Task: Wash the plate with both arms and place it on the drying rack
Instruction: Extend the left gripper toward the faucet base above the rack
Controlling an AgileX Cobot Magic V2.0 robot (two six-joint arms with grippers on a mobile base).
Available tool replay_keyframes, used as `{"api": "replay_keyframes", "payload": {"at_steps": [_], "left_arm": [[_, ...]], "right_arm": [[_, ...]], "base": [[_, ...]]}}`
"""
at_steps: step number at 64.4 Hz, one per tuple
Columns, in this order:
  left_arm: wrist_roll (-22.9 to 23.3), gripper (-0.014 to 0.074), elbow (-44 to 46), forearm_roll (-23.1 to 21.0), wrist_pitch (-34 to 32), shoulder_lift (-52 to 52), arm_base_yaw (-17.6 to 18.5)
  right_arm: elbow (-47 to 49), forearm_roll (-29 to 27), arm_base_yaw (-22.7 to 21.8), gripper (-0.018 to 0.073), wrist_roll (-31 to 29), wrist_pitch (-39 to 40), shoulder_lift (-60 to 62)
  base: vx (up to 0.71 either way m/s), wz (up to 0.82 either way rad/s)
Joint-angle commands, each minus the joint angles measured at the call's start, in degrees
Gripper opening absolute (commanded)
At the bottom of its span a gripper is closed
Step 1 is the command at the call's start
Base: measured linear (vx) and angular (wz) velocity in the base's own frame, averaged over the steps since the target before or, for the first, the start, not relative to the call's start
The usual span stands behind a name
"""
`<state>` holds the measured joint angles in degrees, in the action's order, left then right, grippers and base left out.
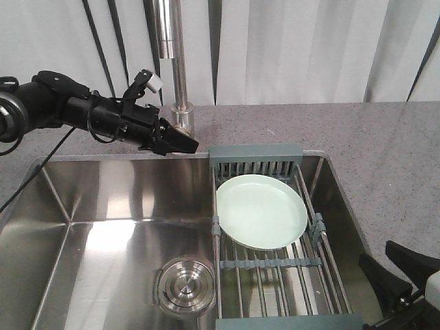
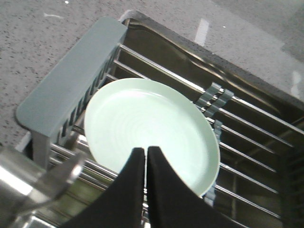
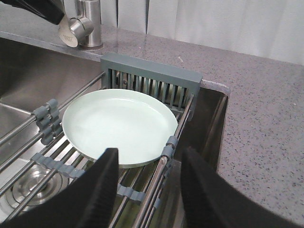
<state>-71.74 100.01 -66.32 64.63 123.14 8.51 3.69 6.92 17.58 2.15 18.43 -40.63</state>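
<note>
The plate (image 1: 260, 210) is seen lying nearly flat on the rods of the rack (image 1: 275, 271), its far rim close to the slotted compartment (image 1: 256, 163). It is not touched by either gripper.

The left gripper (image 1: 180, 142) is held above the sink's back edge, just beside the faucet (image 1: 173, 62), with its fingers pressed together and nothing between them. From it, the plate lies nearer the robot and lower, to the right.

The right gripper (image 3: 148, 187) is a little under half open and empty. It is the nearer one: the plate's near rim lies just ahead of its open fingers.

Open room is found over the basin (image 1: 110, 234) to the left; the right side is bounded by the sink wall and the rack's side rod (image 3: 175, 133).
</note>
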Motion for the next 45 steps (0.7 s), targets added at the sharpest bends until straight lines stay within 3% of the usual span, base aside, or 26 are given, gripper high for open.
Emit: {"api": "replay_keyframes", "payload": {"at_steps": [1, 15, 35, 45], "left_arm": [[-0.48, -0.0006, 3.43, -3.36, -1.37, -2.35, 0.15], [-0.17, -0.0006, 7.79, -1.86, -3.32, 0.06, 0.11], [0.28, -0.0006, 8.42, -2.06, -11.03, 0.33, 0.11], [0.28, -0.0006, 8.42, -2.51, -11.86, 0.33, 0.11]], "right_arm": [[1.51, 0.30, -0.16, 0.0308, -0.18, 3.87, 0.07], [1.51, 0.30, -0.16, 0.0308, -0.18, 3.87, 0.07], [1.51, 0.30, -0.16, 0.0308, -0.18, 3.87, 0.07], [1.51, 0.30, -0.16, 0.0308, -0.18, 3.92, 0.07]], "base": [[0.00, 0.00], [0.00, 0.00], [0.00, 0.00], [0.00, 0.00]]}}
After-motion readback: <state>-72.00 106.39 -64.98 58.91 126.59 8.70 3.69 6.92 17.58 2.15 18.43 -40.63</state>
